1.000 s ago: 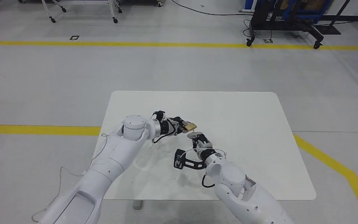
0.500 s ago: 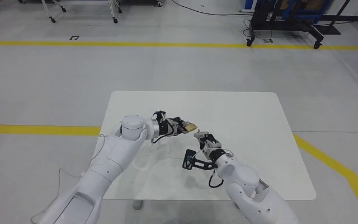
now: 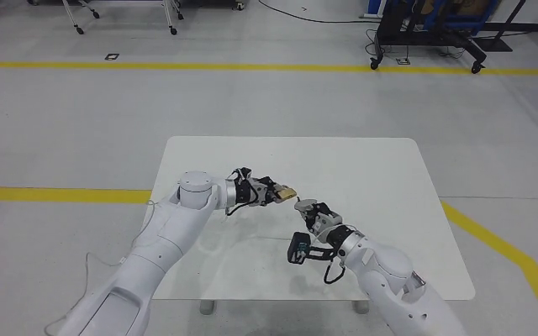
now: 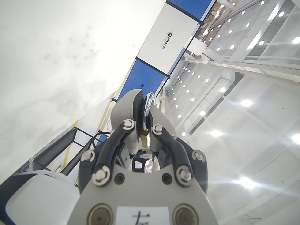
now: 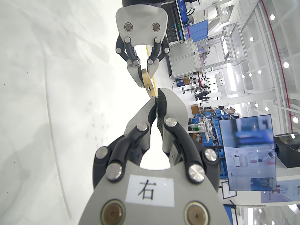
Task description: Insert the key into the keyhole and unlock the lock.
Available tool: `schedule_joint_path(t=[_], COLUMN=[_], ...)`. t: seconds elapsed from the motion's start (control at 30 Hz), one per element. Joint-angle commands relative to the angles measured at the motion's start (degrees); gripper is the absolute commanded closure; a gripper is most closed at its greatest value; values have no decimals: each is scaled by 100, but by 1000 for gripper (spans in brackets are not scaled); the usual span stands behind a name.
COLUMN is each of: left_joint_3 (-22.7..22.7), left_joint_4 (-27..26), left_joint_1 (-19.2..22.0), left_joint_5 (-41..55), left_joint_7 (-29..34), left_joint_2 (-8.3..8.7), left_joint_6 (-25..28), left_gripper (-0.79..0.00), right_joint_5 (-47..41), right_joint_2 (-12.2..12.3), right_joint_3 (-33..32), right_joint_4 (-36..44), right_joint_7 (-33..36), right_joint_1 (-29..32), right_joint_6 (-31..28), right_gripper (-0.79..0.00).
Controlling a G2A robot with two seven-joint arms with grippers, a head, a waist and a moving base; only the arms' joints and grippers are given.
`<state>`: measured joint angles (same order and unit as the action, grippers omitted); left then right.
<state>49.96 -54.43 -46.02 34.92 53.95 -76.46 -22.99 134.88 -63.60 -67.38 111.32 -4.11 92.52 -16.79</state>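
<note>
Lock (image 5: 151,92): clamped between left gripper (image 5: 145,78) fingers. Key (image 3: 299,196): pinched in right gripper (image 5: 156,97), apparently just outside keyhole (image 5: 148,86); insertion, turning pending.

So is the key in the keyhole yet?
Out. The keyhole on the brass lock in the left gripper looks bare; the right gripper is shut just beside it. I cannot see the key itself.

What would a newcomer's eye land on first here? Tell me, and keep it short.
First the brass padlock, clamped in the left gripper above the middle of the white table, its keyhole turned toward the other arm. Next the right gripper, jaws pressed together, its tip right beside the padlock; whether they touch cannot be told.
</note>
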Motion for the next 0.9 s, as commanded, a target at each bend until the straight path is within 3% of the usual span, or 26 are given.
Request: schedule_joint_path(t=[0.0,0.33,0.87], left_joint_3=[-3,-62,-130], left_joint_4=[26,116,151], left_joint_1=[14,74,112], left_joint_5=[22,-55,-211], left_joint_7=[116,307,407], left_joint_2=[-1,-15,-32], left_joint_6=[-21,-39,49], left_gripper=[0,0,0], right_joint_5=[128,711,924], right_joint_2=[14,73,84], right_joint_3=[-1,43,165], right_joint_4=[-6,-32,-88], right_joint_7=[-110,-579,-495], right_joint_1=[7,1,-201], right_joint_6=[-9,-7,-397], right_gripper=[0,0,0])
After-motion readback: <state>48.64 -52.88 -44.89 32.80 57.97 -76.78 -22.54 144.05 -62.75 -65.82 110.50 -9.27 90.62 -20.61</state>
